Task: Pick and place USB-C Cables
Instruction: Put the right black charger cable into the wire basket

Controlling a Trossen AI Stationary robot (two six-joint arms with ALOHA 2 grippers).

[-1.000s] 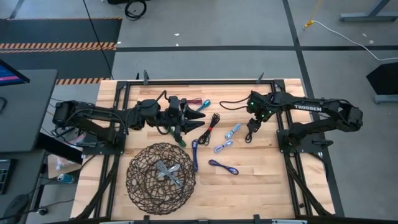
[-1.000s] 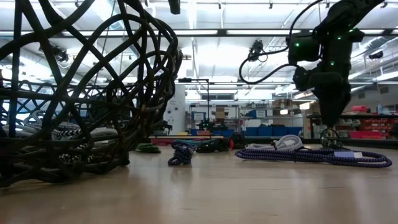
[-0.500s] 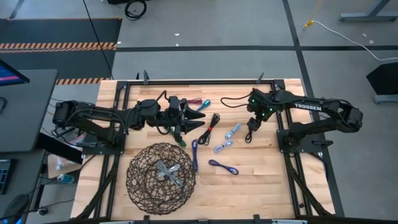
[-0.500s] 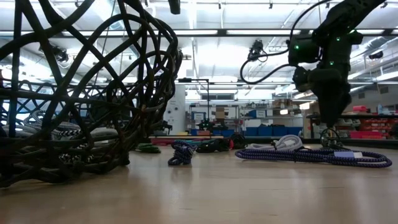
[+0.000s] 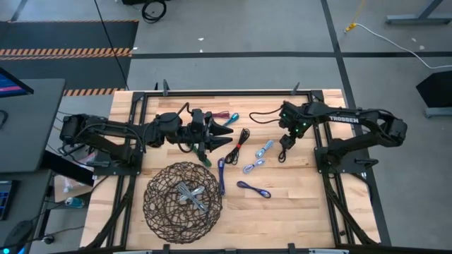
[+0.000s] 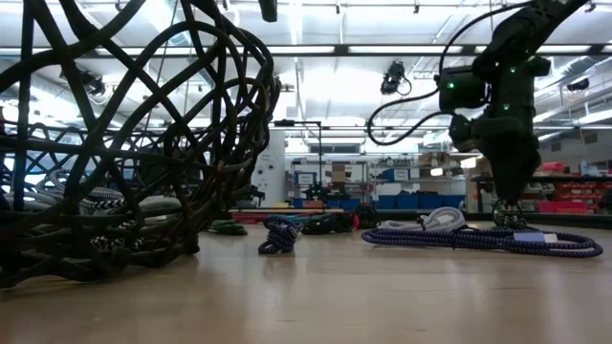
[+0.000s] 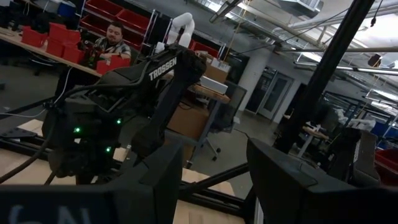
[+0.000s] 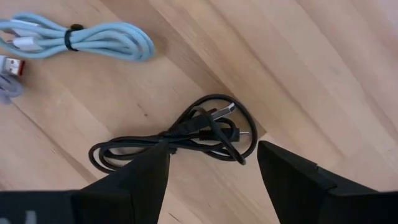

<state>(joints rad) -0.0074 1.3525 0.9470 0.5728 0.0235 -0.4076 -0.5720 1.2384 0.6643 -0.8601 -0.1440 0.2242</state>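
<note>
Glossy black looped cable [image 8: 180, 137], woodgrain tabletop [image 8: 323, 68]

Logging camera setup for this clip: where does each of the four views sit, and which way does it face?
High: overhead, straight down on the table; both arms show.
Low: tabletop height, level across; basket close, right arm descending.
Left wrist: looks level into the room past its open left tool; the other arm and a seated person show.
Right wrist: looks down between its open right tool at the black cable.
Shared: high and right wrist both show that black cable.
</note>
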